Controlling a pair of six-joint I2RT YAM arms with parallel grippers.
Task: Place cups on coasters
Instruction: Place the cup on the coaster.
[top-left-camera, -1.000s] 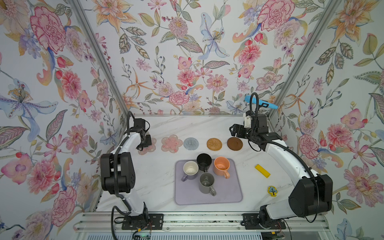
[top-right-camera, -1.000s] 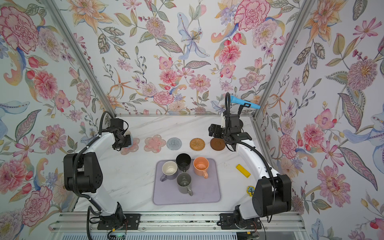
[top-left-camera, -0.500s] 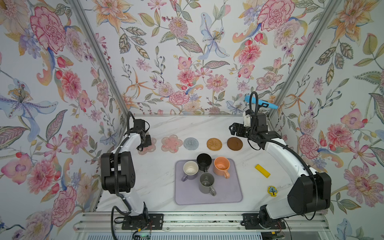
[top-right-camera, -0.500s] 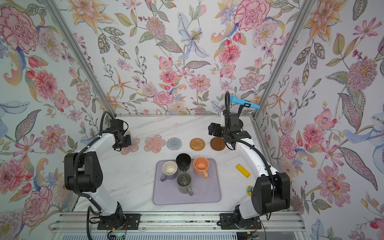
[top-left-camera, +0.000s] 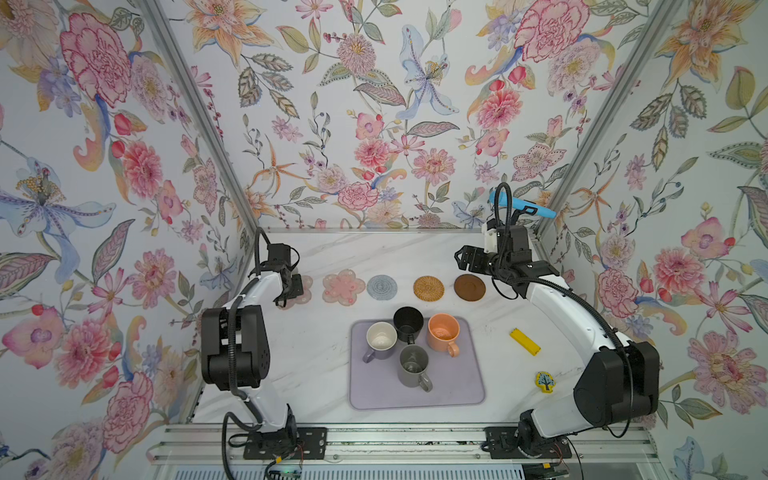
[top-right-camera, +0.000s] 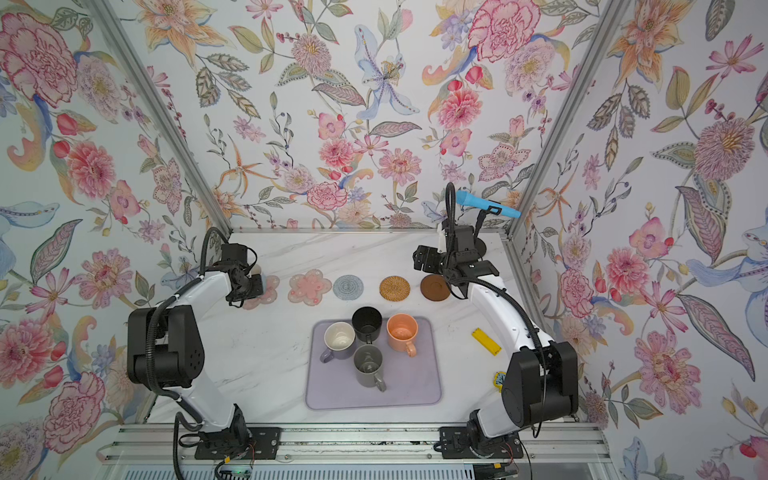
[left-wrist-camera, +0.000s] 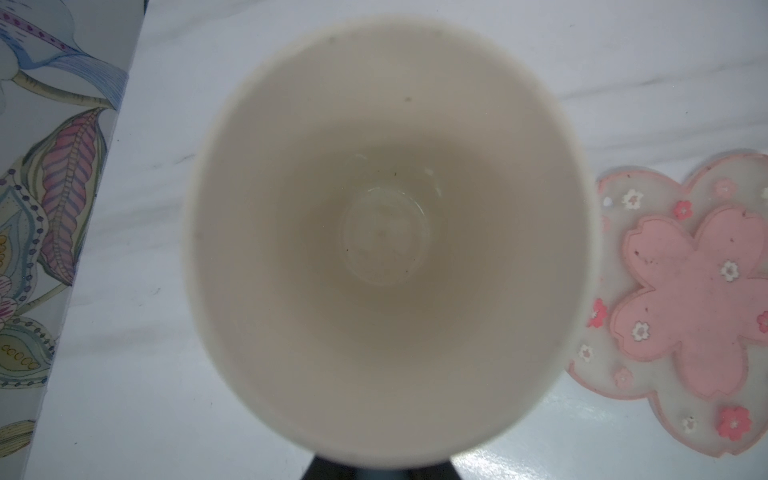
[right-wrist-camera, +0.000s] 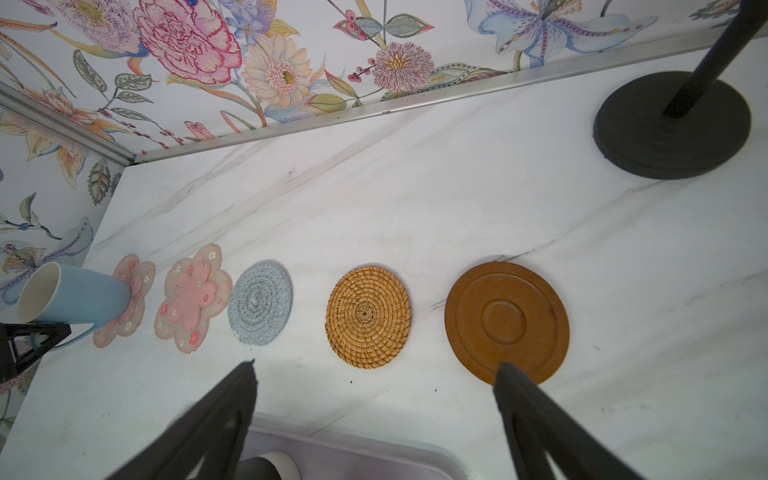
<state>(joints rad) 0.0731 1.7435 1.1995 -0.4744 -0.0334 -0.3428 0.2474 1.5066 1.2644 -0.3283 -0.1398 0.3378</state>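
My left gripper (top-left-camera: 291, 286) is shut on the handle of the light blue cup (right-wrist-camera: 75, 293), whose cream inside (left-wrist-camera: 386, 232) fills the left wrist view. The cup's base meets the leftmost pink flower coaster (right-wrist-camera: 124, 299). To its right lie a second flower coaster (top-left-camera: 344, 286), a grey disc (top-left-camera: 381, 287), a woven tan disc (top-left-camera: 428, 288) and a brown wooden disc (top-left-camera: 469, 286), all bare. The purple-grey (top-left-camera: 380, 338), black (top-left-camera: 408, 322), peach (top-left-camera: 444, 331) and grey (top-left-camera: 412, 365) cups stand on the lilac mat (top-left-camera: 457, 390). My right gripper (right-wrist-camera: 376, 368) hangs open and empty by the brown disc.
A black round stand base (right-wrist-camera: 671, 124) with its pole is in the back right corner. A yellow block (top-left-camera: 525, 341) and a small yellow token (top-left-camera: 545, 381) lie right of the mat. Patterned walls close in the table on three sides.
My right gripper has drifted slightly to the left, still open. The left gripper and the blue cup have moved slightly down.
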